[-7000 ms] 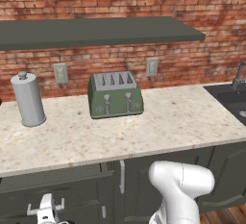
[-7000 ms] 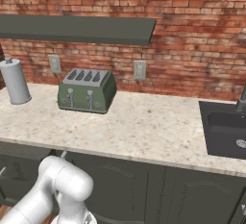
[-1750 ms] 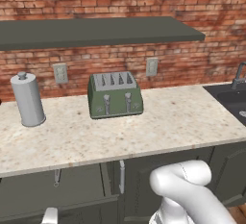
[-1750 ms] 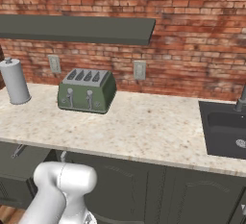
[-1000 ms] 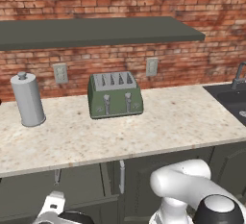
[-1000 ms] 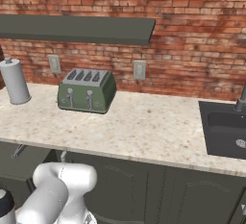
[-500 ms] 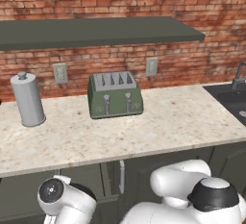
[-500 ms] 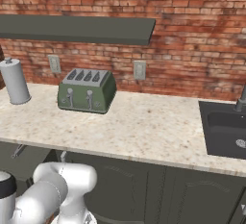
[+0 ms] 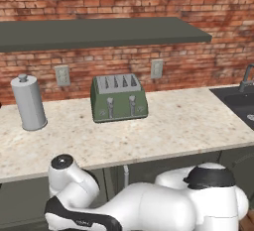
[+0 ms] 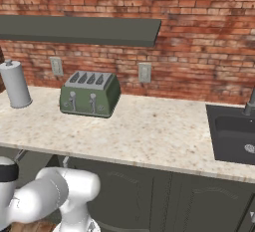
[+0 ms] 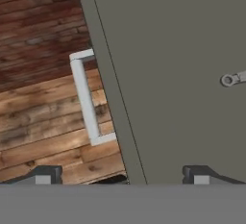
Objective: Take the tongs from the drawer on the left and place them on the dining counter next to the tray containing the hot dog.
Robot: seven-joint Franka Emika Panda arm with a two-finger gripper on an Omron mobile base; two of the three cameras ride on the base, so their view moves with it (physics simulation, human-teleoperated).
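Left base view is showing a speckled surface [image 9: 163,131] running below a brick wall and a dark shelf [image 9: 99,31]. A green toaster [image 9: 119,98] is standing at its middle, and a grey paper towel roll [image 9: 29,103] is standing upright well to its left. A sink [image 9: 240,103] is showing at the right edge. The white arm [image 9: 149,207] is bending low across the dark cabinet fronts.

Right base view is giving the same surface [image 10: 149,136] from the other side, with the toaster [image 10: 89,94] left of centre, the paper towel roll [image 10: 15,84] near the left edge and the sink [image 10: 234,134] at the right. The arm [image 10: 45,196] is reaching low toward the lower left.

Hand view is looking down into the drawer [image 11: 182,74], whose grey-green inside is lying open above the wooden floor [image 11: 43,98], its silver bar handle [image 11: 86,98] sticking out along the front. The fingers [image 11: 120,175] are standing wide apart, holding nothing. A small silver utensil end [image 11: 233,79] is peeking in at the right edge inside the drawer; whether it is the tongs cannot be told.
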